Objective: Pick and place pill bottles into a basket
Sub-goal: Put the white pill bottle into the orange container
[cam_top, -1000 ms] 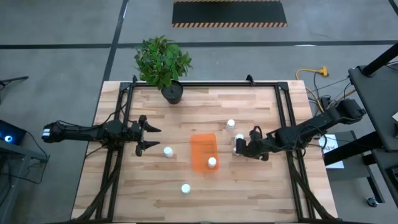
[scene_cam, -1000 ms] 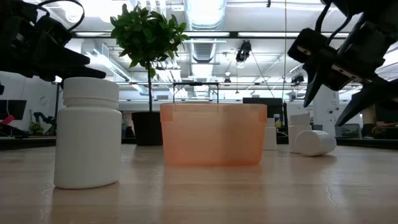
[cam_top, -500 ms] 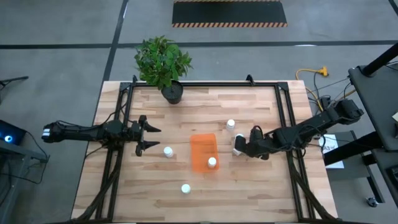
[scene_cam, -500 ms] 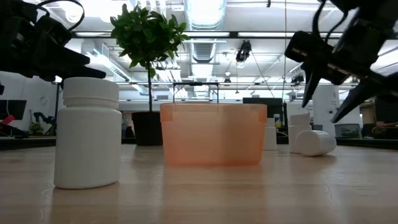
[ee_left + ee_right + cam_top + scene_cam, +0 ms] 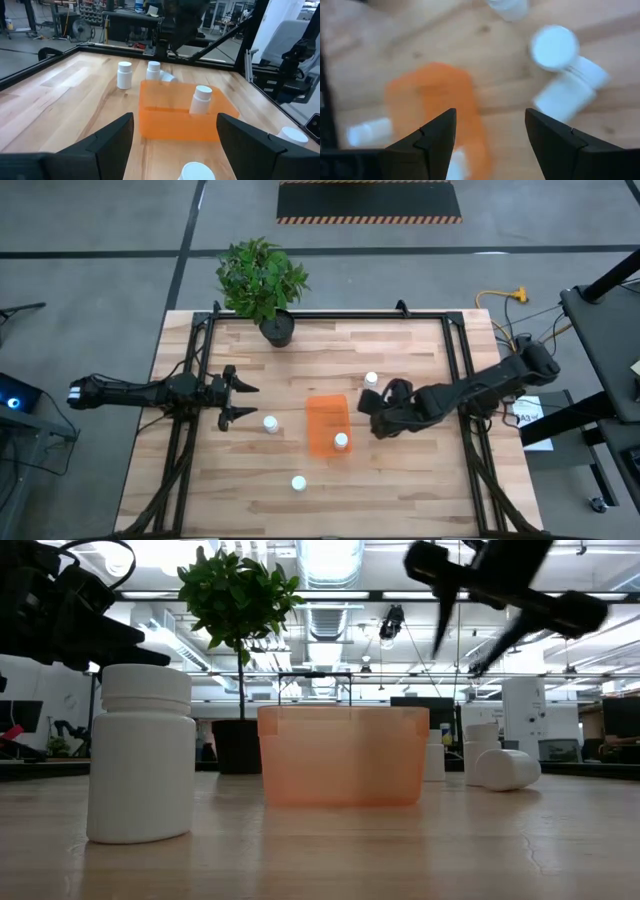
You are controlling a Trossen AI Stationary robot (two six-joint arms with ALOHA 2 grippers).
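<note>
Pill bottles dot the wooden table; both grippers' jaws gape empty.

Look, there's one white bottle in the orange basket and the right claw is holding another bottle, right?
Not quite. The right claw is empty; the right wrist view shows nothing between its open fingers. One white bottle does stand in the orange basket.

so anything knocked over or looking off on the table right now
One pill bottle lies on its side on the wooden table, beside an upright one, on the right arm's side of the orange basket. The other bottles in view stand upright. The right gripper hangs open and empty above that spot. Nothing looks spilled or damaged.
</note>
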